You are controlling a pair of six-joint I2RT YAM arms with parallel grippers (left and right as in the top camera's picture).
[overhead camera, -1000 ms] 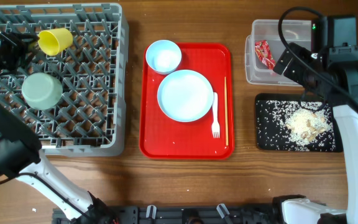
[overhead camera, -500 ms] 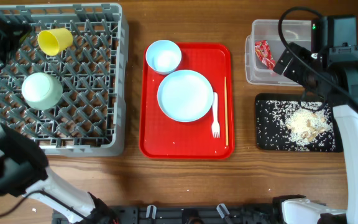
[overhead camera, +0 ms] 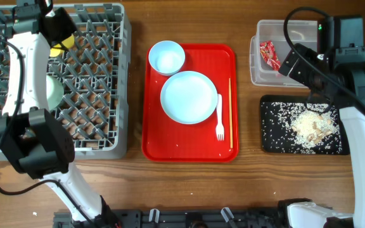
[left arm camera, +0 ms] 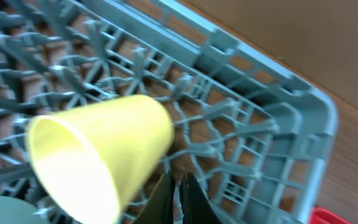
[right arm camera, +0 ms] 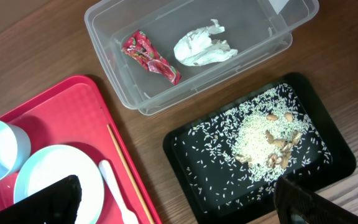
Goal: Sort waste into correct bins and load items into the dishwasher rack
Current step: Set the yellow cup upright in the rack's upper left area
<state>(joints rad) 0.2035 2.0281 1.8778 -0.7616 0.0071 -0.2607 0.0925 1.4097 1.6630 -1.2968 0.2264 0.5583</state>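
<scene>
1. Toward the 12 o'clock edge of the dishwasher rack (overhead camera: 100, 76), the yellow cup (left arm camera: 98, 155) lies on its side. In the left wrist view its long axis runs from the mouth at 8 o'clock to the base at 2 o'clock.
2. The left hand (left arm camera: 173, 196) hangs just beside it, with the cup at its 10 o'clock. Its fingers are clenched on nothing.
3. Overhead, the left arm covers most of the cup, so only the wrist camera shows its tilt.
4. With the cup loaded, the white bowl (overhead camera: 166, 57) on the red tray (overhead camera: 170, 142) looks like the next piece. It lies at 3 o'clock from the left hand.
5. The right hand (right arm camera: 179, 204) is spread wide and empty. Its camera shows a crumpled tissue (right arm camera: 204, 45) in the clear bin (right arm camera: 135, 93), which the overhead view hides.
</scene>
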